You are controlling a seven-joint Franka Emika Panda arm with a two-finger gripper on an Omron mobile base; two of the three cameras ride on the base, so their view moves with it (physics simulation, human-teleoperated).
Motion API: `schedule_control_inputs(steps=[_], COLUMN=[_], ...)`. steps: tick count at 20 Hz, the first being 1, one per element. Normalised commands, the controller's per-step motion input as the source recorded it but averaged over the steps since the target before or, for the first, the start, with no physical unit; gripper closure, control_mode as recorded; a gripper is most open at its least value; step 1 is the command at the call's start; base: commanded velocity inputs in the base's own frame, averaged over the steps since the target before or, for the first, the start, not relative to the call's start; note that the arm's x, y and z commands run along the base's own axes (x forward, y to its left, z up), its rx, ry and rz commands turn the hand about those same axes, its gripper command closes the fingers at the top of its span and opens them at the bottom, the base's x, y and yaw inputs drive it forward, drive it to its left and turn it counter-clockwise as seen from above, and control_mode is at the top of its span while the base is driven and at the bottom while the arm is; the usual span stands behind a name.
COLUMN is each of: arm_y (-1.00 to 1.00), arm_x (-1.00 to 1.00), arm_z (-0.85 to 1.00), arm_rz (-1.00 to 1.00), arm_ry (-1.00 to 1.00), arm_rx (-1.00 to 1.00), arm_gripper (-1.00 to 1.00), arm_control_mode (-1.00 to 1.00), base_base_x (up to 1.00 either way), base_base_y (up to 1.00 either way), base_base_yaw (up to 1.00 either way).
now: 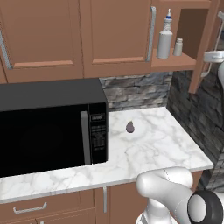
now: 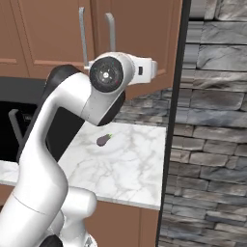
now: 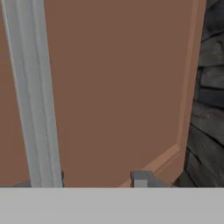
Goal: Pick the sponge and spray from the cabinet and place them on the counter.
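The spray stands upright on the shelf of the open cabinet at the upper right. The sponge is out of view. Below lies the marble counter, also in the right base view. In the hand view my gripper is close against the brown cabinet door. Its two fingertips stand apart with nothing between them, and the silver bar handle runs just left of the left fingertip. My white hand is up beside the swung-out door.
A short white shaker bottle stands right of the spray. A dark purple egg-shaped object lies on the counter. The black microwave takes the counter's left half. A stone wall closes the right side.
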Motion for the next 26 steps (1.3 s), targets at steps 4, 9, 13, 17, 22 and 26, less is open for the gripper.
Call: schedule_control_inputs(steps=[4,9,13,17,22,26], arm_y=[-0.69,-0.34,0.00,-0.06,-0.30,-0.23], arm_x=[-0.25,-0.11,0.00,-0.14,-0.70,-0.75], arm_z=[0.00,0.00,0.00,0.00,0.00,0.00], arm_rz=[0.00,0.00,0.00,0.00,-0.05,-0.05], arm_ry=[0.00,0.00,0.00,0.00,-0.02,-0.06], arm_rx=[0.00,0.00,0.00,0.00,-0.01,-0.02], arm_gripper=[-1.00,-1.00,-1.00,-1.00,-1.00,-1.00], arm_control_mode=[-1.00,-1.00,-1.00,-1.00,-1.00,-1.00], base_base_x=[0.00,0.00,0.00,0.00,0.00,0.00], base_base_y=[0.00,0.00,0.00,0.00,0.00,0.00], base_base_yaw=[0.00,0.00,0.00,0.00,0.00,0.00])
